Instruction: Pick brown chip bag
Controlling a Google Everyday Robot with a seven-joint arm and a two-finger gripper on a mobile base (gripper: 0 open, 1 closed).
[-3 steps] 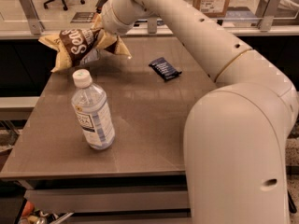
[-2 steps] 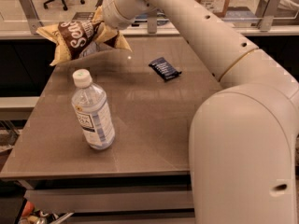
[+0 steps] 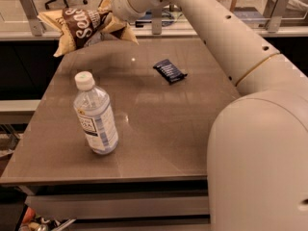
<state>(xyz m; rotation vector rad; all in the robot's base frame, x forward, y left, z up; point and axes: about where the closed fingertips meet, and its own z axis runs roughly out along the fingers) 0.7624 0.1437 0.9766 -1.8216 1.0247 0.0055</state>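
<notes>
My gripper (image 3: pixel 108 17) is up beyond the bottle (image 3: pixel 95 114), well behind it and about as high as its cap, closed on the right-hand end of the chip bag (image 3: pixel 79 25). The fingers themselves are mostly buried in the crumpled foil, so I see little of them, but the bag hangs from my grip. It is off the table (image 3: pixel 163 129), with nothing under it, and it sits tilted, its brown front with white lettering facing the camera and its tan edges flaring out to either side. The bag is beyond the bottle and a little to its left, over the far corner of the table.

The bottle stands upright, white cap on, label facing forward, near the table's front. To the right of the bottle and further back, a small dark wrapper (image 3: pixel 170 71) lies flat, well apart from it. My arm (image 3: pixel 216 30) runs from the gripper down to the right of the bottle, passing above the wrapper.
</notes>
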